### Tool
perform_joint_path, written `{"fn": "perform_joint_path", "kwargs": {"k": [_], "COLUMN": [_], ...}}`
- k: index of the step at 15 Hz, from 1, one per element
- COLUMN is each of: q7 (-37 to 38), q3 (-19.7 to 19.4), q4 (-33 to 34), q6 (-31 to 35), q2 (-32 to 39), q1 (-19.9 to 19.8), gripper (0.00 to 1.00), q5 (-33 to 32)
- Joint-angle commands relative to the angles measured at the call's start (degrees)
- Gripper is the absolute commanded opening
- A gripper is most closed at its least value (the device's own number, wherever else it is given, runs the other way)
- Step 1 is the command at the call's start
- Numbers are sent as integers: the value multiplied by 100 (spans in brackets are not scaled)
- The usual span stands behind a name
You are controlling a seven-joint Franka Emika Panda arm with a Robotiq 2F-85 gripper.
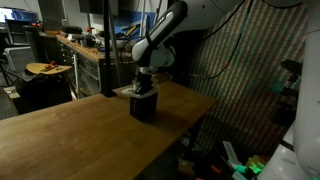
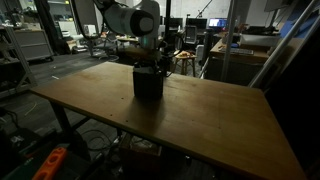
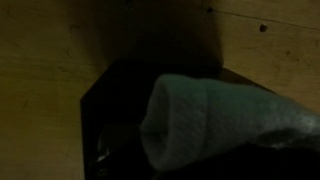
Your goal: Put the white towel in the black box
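Towel position: we find the off-white wrinkled cloth towel [image 3: 210, 125] bunched at lower right of the wrist view, over the small black cube-shaped box [image 3: 108, 115]. The gripper [image 1: 143, 85] has its jaws pressed together and appears to pinch it. We judge that release is not yet done.

I can read no text, label, brand, number or sign in any of my views. The black box [image 2: 148, 84] shows me dark sides with a few small light marks on one, and the white towel [image 3: 205, 120] shows only its weave, with no tag or print I can make out. Beyond the table [image 2: 225, 120], the cluttered benches [image 1: 75, 50] up at about 10 o'clock in an exterior view are too dim and blurred for any lettering to come through.
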Motion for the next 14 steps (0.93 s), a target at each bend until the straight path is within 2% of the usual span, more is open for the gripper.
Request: {"fn": "perform_joint_path", "kwargs": {"k": [1,14], "q7": [-75,-81], "q3": [73,14], "q4": [-14,-121], "q6": [-96,-76], "q2": [100,-498], "q1": [-70,-108], "gripper": [4,5], "q5": [59,28]}}
